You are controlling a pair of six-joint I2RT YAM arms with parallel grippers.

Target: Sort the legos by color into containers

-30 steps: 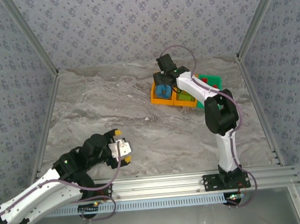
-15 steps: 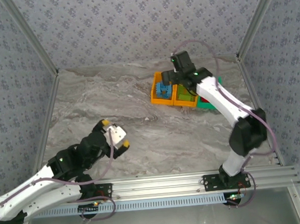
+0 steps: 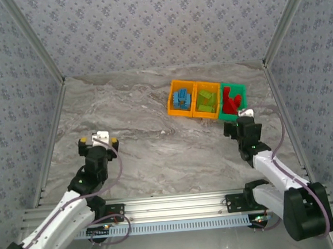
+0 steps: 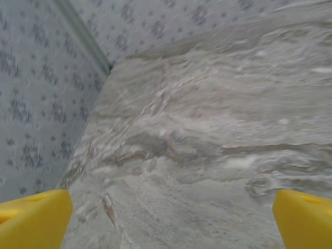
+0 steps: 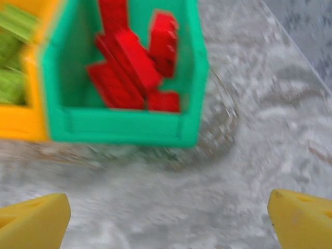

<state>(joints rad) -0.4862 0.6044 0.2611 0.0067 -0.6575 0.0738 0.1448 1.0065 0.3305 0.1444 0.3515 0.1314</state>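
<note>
Three containers joined in a row at far R of table (image 3: 157, 154): L orange bin (image 3: 181, 114), mid orange bin (image 3: 205, 114), green bin (image 3: 233, 86) at R end. Blue legos (image 3: 181, 98) heaped in L orange bin. Lime legos (image 3: 206, 100) in mid orange bin. Red legos (image 3: 230, 102) in green bin, a few leaning up on end.

R fingers (image 3: 240, 118) spread wide, gripping nothing, low over table just on near side of green bin, not touching it. From R wrist cam, blurred: green bin's front wall straight ahead w/ red pile inside, a bit of lime at upper L edge, yellow fingertips (image 5: 303, 218) far apart at bottom corners.

L fingers (image 3: 98, 140) also spread wide, empty, over table at near L, well apart from containers. From L wrist cam: marbled table top, patterned wall (image 4: 31, 78) at L.
</note>
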